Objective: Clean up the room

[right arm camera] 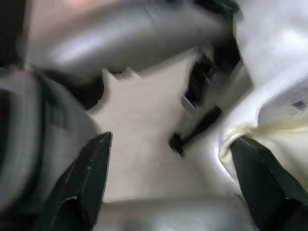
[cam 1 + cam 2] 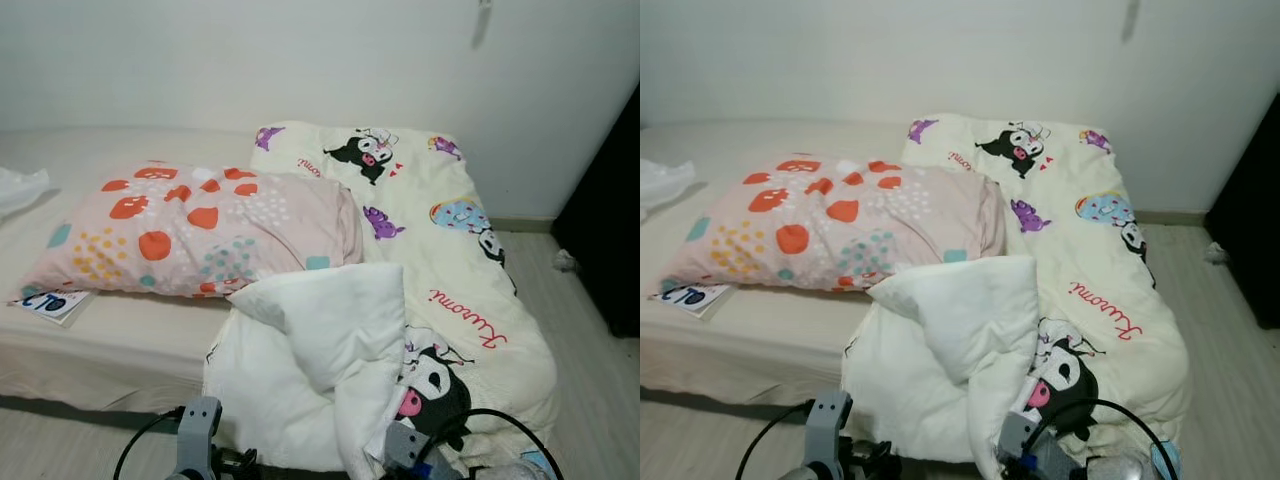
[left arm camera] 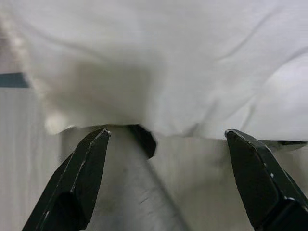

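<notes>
Bed: low mattress w/ cream sheet, runs along white wall, left & centre of head view.
White cloth: crumpled, far left on bed, near the wall.
Booklet: white/blue, flat at bed's front edge, tucked partly under pillow's left corner.
Pillow: pink w/ red, yellow & teal spots, lying flat on bed, its right end touching the duvet.
Duvet: cream w/ cartoon prints & red script, spread over bed's right part from wall to foot; front-left corner folded back, white underside up, lower edge hanging over bed front down to floor.
Floor: pale wood planks, right of bed; small whitish item by dark furniture at far right, too small to ID.
Left gripper: low at bottom edge in front of duvet's hanging white edge; fingers wide apart, nothing btwn them, tips just below cloth hem, not touching as far as visible.
Right gripper: low, by duvet's front-right corner; fingers wide apart, holding nothing; view blurred, floor & cream fabric beyond.
Arms: grey wrist parts + black cables at bottom of head view.
</notes>
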Controlling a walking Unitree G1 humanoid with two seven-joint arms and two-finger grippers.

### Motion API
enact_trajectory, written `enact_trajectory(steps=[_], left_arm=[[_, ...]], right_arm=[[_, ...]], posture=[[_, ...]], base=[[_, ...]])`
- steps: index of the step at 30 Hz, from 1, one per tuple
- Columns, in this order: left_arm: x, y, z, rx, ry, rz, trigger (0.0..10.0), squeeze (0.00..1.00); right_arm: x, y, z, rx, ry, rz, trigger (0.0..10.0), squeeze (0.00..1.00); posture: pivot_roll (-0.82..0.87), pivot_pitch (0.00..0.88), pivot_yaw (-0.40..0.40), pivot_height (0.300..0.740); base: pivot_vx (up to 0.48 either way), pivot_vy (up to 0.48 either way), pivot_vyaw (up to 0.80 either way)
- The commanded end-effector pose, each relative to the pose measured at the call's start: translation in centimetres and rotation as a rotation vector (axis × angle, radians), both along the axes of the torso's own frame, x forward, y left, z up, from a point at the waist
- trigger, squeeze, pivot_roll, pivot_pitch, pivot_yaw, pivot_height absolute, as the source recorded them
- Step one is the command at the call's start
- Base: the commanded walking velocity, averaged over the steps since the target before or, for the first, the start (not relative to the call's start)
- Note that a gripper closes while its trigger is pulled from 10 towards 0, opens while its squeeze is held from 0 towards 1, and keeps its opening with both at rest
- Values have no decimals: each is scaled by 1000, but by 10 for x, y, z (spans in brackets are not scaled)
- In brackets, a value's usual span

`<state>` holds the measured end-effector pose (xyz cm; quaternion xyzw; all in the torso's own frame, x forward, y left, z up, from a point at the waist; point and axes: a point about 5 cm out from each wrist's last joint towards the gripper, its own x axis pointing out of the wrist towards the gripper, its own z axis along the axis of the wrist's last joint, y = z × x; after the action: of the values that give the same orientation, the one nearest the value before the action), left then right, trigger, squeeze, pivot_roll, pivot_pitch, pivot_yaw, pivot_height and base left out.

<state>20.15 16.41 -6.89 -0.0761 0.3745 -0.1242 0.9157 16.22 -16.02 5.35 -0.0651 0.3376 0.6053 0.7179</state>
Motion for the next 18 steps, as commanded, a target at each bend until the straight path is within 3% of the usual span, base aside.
enact_trajectory(steps=[1, 2, 4, 6, 9, 11, 12, 14, 17, 18], left_arm=[[-11, -4, -7, -2, 59, -12, 10000, 0], [-9, -5, -7, -3, 58, -10, 10000, 0], [-9, -5, -7, -3, 58, -10, 10000, 0], [-8, -6, -6, -6, 57, -6, 10000, 0], [-8, -6, -7, -6, 59, -5, 10000, 0], [-10, -6, -7, -6, 66, -2, 10000, 0], [-10, -6, -7, -6, 66, -2, 10000, 0], [-11, -7, -8, -6, 70, -2, 10000, 0], [-10, -7, -8, -7, 70, -2, 10000, 0], [-11, -7, -8, -6, 71, -2, 10000, 0]], right_arm=[[-1, 7, 17, 110, 0, 14, 10000, 1000], [0, 9, 32, 192, -14, 6, 10000, 1000], [0, 9, 32, 192, -14, 6, 10000, 1000], [11, 9, 65, 372, -72, -68, 10000, 1000], [19, 6, 76, 442, -102, -124, 10000, 1000], [32, -3, 93, 559, -154, -227, 10000, 1000], [32, -3, 93, 559, -154, -227, 10000, 1000], [35, -6, 105, 656, -175, -269, 10000, 1000], [31, -4, 108, 649, -163, -254, 10000, 1000], [29, -2, 98, 552, -151, -247, 10000, 1000]], posture=[[-144, 82, 56, 560], [-147, 81, 55, 560], [-147, 81, 55, 560], [-156, 82, 56, 560], [-157, 83, 60, 560], [-158, 83, 62, 560], [-158, 83, 62, 560], [-158, 87, 66, 560], [-158, 87, 66, 560], [-162, 91, 66, 560]], base=[[0, 0, 0], [0, 0, 0], [0, 0, 0], [0, 0, 0], [0, 0, 0], [0, 0, 0], [0, 0, 0], [0, 0, 0], [0, 0, 0], [0, 0, 0]])
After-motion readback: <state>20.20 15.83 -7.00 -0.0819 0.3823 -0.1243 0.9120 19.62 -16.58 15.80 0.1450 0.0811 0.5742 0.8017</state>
